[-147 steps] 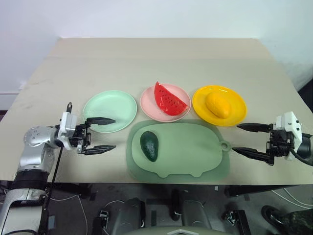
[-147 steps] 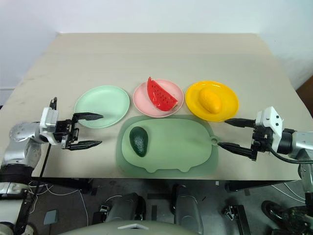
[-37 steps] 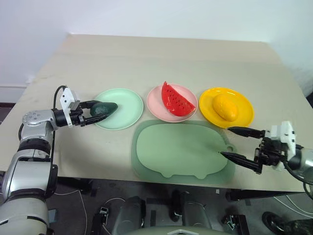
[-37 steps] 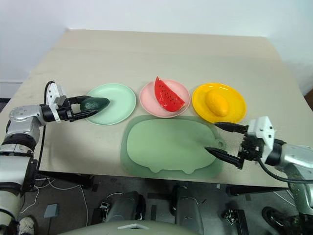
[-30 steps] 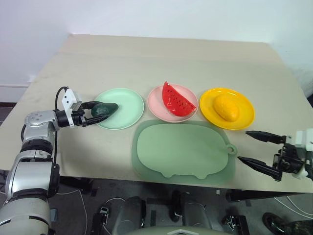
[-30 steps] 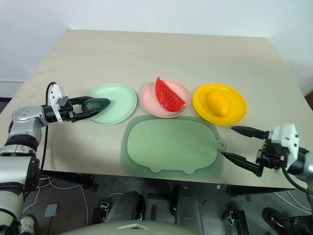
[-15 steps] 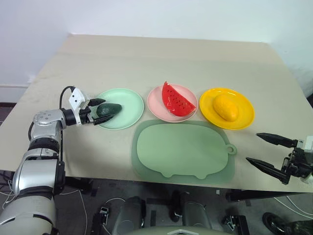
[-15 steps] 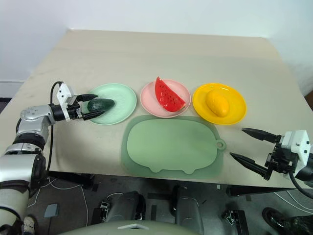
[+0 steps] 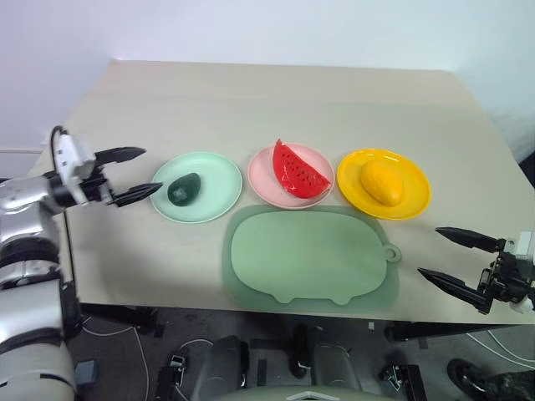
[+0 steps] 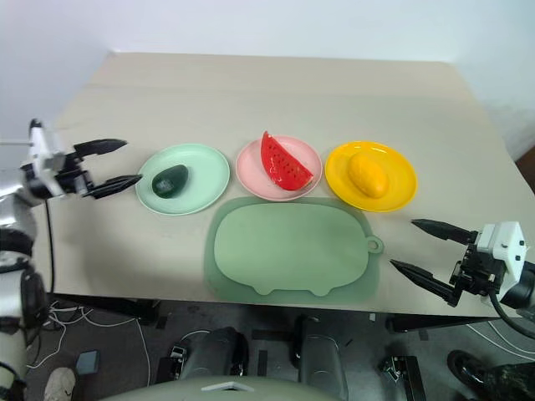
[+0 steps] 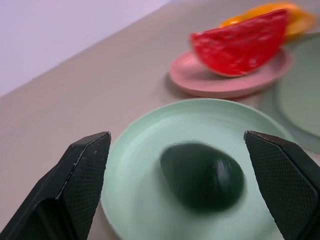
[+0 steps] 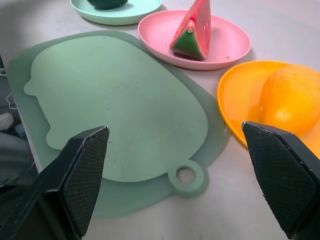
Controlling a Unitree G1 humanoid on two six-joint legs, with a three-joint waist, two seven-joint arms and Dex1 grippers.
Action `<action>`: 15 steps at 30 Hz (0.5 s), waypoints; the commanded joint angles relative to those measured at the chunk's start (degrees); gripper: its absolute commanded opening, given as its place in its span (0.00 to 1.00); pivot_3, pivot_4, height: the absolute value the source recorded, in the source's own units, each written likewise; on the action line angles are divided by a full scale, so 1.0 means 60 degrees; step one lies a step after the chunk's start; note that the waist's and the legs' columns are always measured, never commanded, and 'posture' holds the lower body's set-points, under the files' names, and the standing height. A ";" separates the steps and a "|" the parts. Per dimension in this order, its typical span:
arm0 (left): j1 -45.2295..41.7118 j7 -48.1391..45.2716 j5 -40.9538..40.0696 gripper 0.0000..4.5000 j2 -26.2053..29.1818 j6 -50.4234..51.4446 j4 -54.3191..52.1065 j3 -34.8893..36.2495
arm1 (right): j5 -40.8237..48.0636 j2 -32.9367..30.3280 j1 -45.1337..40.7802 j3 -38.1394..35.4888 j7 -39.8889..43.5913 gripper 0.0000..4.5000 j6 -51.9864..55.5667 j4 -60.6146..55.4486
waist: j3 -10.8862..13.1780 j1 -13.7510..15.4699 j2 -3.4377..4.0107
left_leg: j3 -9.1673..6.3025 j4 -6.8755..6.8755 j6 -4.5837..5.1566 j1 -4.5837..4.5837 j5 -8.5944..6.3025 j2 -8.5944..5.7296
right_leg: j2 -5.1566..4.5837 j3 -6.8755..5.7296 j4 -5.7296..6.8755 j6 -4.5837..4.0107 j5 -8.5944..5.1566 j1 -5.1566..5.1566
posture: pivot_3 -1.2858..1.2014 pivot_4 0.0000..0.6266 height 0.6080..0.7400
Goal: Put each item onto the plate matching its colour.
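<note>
On the far left my left gripper [image 9: 132,175] hangs over the table [image 9: 251,100], just off the edge of the mint green plate [image 9: 209,200]. Its two black fingers are spread wide and hold nothing.

Next comes that mint green plate, and the dark avocado [image 9: 183,188] lies on it, a bit to the left of the middle. It sits flat and nothing touches it. It looks like a hard, smooth toy, so I think it is light and a bit slippery. If I had to pick it up, I would pinch it across its fat middle, not by the round ends.

Next is the pink plate [image 9: 263,188] with the red watermelon wedge [image 9: 296,170] on it. The wedge stands on its rind side and leans a little. I think it would tip over easily, so I would grab its two flat red faces.

In front of the plates lies the big green mat [image 9: 309,259], with nothing on it.

Then comes the yellow plate [image 9: 414,205] with the mango [image 9: 378,180] in the middle. It is round and smooth and may roll, so I would hold it across its short side.

On the far right my right gripper [image 9: 454,259] waits near the table's front edge, past the mat's little ring. Its fingers are wide apart too, with nothing in them.

Each fruit is on the plate of its own colour, so I think the job is done.
</note>
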 commanded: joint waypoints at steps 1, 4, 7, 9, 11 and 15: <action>0.1395 -0.0284 -0.1058 1.00 0.0667 0.0806 -0.1278 0.0456 | 0.0120 -0.0147 -0.0026 -0.0383 -0.0035 1.00 -0.0055 0.0114 | 0.0000 -0.0006 0.0000 | -0.0002 0.0000 0.0000 -0.0001 0.0000 0.0001 | -0.0001 0.0001 0.0001 0.0000 0.0000 -0.0001 | 0.52 0.24 0.97; 0.3111 -0.0284 -0.1713 1.00 0.1036 0.0967 -0.2130 0.0784 | 0.0117 -0.0135 0.0076 -0.0617 -0.0100 1.00 -0.0056 0.0199 | 0.0002 -0.0013 0.0003 | -0.0003 -0.0001 0.0000 0.0000 0.0000 0.0010 | -0.0003 0.0003 0.0004 -0.0001 -0.0001 -0.0005 | 0.52 0.24 0.97; 0.4040 -0.0284 -0.2005 1.00 0.1028 0.1066 -0.2602 0.1130 | 0.0075 -0.0201 0.0157 -0.0836 -0.0055 1.00 -0.0137 0.0449 | 0.0001 0.0053 0.0002 | -0.0007 -0.0003 0.0000 -0.0004 -0.0001 0.0013 | -0.0006 0.0002 0.0001 -0.0002 -0.0002 -0.0009 | 0.52 0.24 0.97; 0.4411 -0.0284 -0.2129 1.00 0.0990 0.1157 -0.2823 0.1233 | 0.0034 -0.0300 0.0160 -0.1000 -0.0004 1.00 -0.0175 0.0675 | 0.0001 0.0114 0.0002 | -0.0012 -0.0002 0.0000 -0.0005 -0.0001 0.0008 | -0.0013 -0.0001 -0.0005 -0.0003 -0.0003 -0.0004 | 0.52 0.24 0.97; 0.4652 -0.0284 -0.2184 1.00 0.0934 0.1186 -0.2928 0.1338 | 0.0001 -0.0395 0.0216 -0.1171 0.0115 1.00 -0.0235 0.0917 | 0.0001 0.0173 0.0002 | -0.0007 -0.0002 0.0000 -0.0005 -0.0001 0.0008 | -0.0012 0.0001 -0.0008 -0.0002 -0.0003 -0.0006 | 0.52 0.24 0.97; 0.4875 -0.0284 -0.2170 1.00 0.0828 0.0891 -0.2592 0.1533 | -0.0100 -0.0500 0.0356 -0.1403 0.0291 1.00 -0.0422 0.1374 | -0.0002 0.0230 0.0005 | -0.0002 -0.0007 0.0000 -0.0004 -0.0001 0.0008 | -0.0006 0.0002 -0.0007 -0.0004 -0.0004 -0.0011 | 0.52 0.24 0.97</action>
